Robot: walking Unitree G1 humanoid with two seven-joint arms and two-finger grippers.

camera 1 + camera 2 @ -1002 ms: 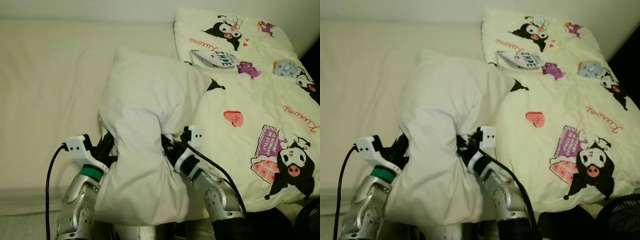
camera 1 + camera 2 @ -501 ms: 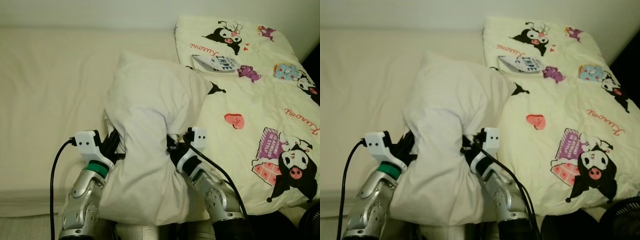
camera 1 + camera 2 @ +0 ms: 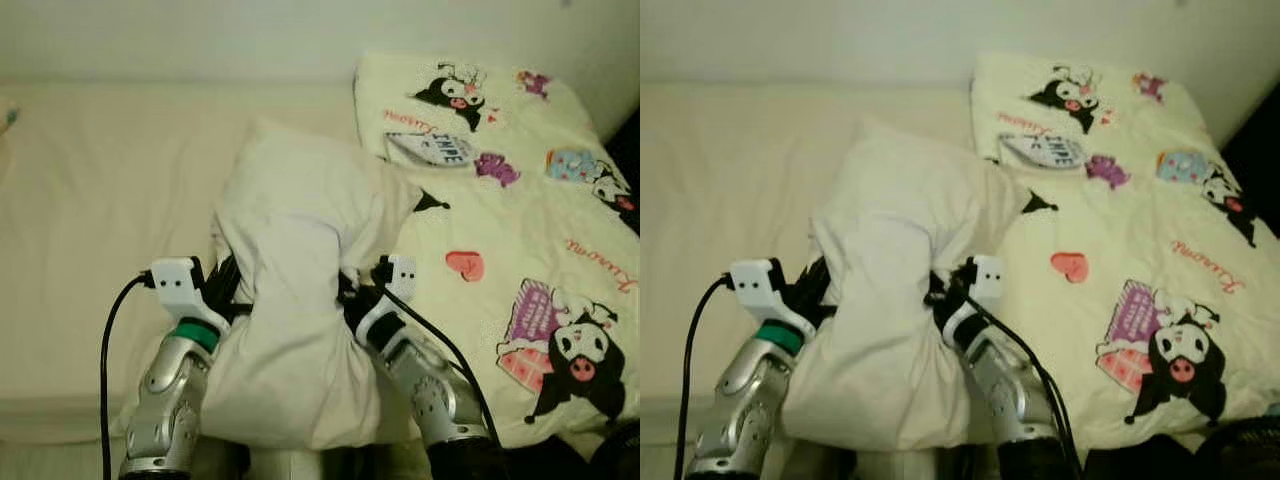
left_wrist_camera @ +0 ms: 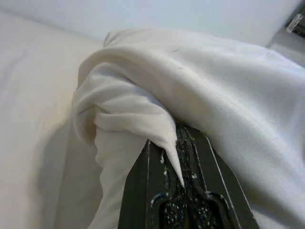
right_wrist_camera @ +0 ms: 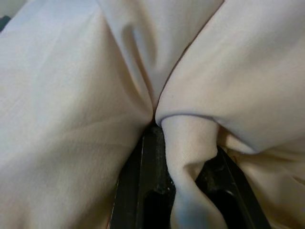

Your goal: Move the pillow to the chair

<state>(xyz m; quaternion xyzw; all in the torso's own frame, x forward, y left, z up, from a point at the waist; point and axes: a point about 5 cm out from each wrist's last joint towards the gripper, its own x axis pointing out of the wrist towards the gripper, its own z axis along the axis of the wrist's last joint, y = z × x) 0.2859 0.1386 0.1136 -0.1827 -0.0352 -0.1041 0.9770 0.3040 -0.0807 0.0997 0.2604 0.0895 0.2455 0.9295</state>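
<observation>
A white pillow (image 3: 300, 280) hangs bunched between my two arms, over the front part of a cream bed (image 3: 90, 210). My left gripper (image 3: 228, 292) pinches its left side, and in the left wrist view a fold of the pillow (image 4: 143, 114) is caught between the black fingers (image 4: 143, 191). On the pillow's right side my right gripper (image 3: 348, 290) is shut, with a roll of the pillow's cloth (image 5: 188, 143) squeezed between its fingers (image 5: 136, 191). The pillow's lower half droops towards me between the silver forearms. No chair is visible.
A pale yellow cartoon-print blanket (image 3: 520, 230) covers the right part of the bed, with a folded printed label (image 3: 430, 148) near its top. A pale wall (image 3: 300, 35) runs behind the bed. Something dark (image 3: 620, 455) sits at the lower right corner.
The whole view has shifted slightly downward, so the camera moved. Both grippers keep the same hold on the pillow, which stays bunched between them.
</observation>
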